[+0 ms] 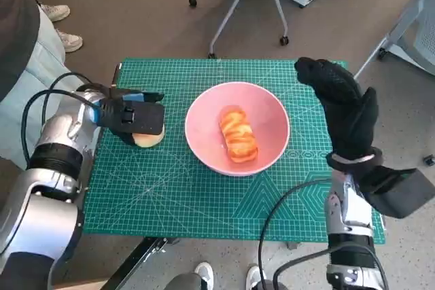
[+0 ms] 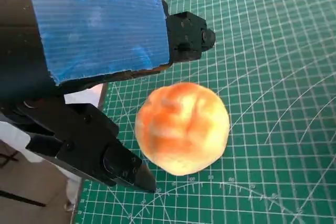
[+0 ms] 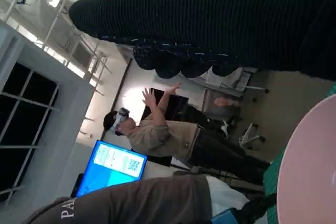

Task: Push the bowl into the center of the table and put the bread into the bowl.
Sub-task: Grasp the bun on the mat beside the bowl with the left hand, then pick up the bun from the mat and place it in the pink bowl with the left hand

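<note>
From above, the pink bowl [image 1: 237,128] sits mid-mat with 1 glazed bread roll [image 1: 238,134] already inside; the left hand [image 1: 133,117] covers a second pale bun [image 1: 149,139] on the green cutting mat [image 1: 204,195], while the gloved right hand [image 1: 345,108] hovers spread and empty beside the bowl's rim. At the left wrist, fingers [image 2: 89,145] flank the bun [image 2: 182,127] without clearly clamping, so it could roll away when lifted. Behind the right wrist, a person [image 3: 173,135] gestures; lettering on a nearer sleeve [image 3: 131,200] starts "PA".
</note>
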